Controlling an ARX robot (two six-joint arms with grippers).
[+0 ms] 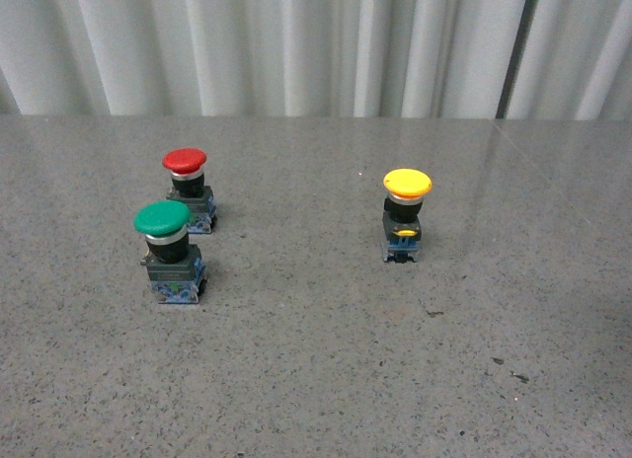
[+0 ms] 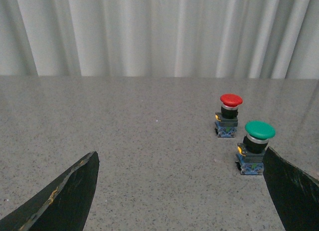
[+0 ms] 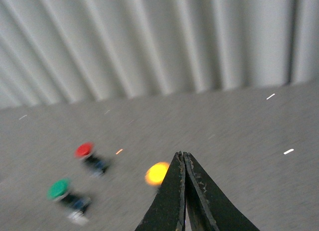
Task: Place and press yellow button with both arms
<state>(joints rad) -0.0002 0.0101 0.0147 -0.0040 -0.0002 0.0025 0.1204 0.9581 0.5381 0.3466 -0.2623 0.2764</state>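
Observation:
The yellow button [image 1: 406,213] stands upright on the grey table, right of centre in the front view, with a yellow cap, black body and blue base. Neither arm shows in the front view. In the blurred right wrist view the yellow cap [image 3: 157,173] lies just beside and partly behind my right gripper [image 3: 182,156], whose two black fingers are pressed together with nothing between them. My left gripper [image 2: 179,164] is open and empty, its fingers spread wide over bare table. The yellow button is out of the left wrist view.
A green-capped button [image 1: 168,249] and a red-capped button [image 1: 188,190] stand at the left. Both show in the left wrist view, the green one [image 2: 255,147] close to one finger, the red one [image 2: 228,115] beyond it. A pleated white curtain [image 1: 316,43] backs the table.

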